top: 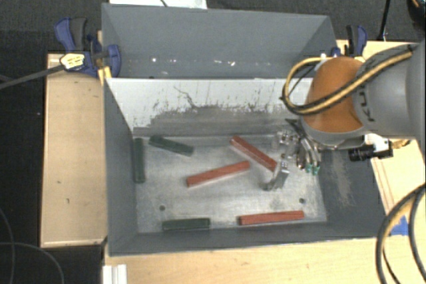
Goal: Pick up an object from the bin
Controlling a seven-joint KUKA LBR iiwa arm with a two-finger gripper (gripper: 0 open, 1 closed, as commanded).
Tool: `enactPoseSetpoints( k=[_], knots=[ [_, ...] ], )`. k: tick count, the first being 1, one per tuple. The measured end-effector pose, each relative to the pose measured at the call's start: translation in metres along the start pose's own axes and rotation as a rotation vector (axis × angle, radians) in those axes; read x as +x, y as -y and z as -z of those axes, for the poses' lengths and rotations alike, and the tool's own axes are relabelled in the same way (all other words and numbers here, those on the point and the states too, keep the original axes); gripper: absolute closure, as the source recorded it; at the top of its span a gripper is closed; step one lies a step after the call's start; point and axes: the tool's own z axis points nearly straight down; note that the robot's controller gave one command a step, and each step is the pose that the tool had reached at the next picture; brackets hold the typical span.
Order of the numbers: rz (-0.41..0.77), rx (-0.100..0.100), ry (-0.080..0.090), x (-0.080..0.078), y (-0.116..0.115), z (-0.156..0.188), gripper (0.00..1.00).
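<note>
My gripper (273, 180) hangs low over the right half of the bin, its fingertips close to the floor. Just to its upper left lies a reddish-brown bar (253, 152), slanting down to the right, its near end beside the fingers. A second reddish-brown bar (217, 174) lies to the left, pointing toward the gripper. A third reddish-brown bar (271, 217) rests flat near the bin's front wall, below the gripper. I see nothing between the fingers.
Dark green bars lie on the left: one upright along the left wall (138, 159), one slanted at the back left (170, 145), one by the front wall (186, 225). The arm with its orange cover and cables reaches over the bin's right rim.
</note>
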Motion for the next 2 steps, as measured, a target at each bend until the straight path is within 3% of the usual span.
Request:
enactPoseSetpoints(
  k=[1,2],
  knots=[
    [0.004,0.001,0.001,-0.0001,0.0001,0.0005,0.00],
    [0.008,0.001,0.001,-0.0001,-0.0001,0.0007,1.00]
  ],
)
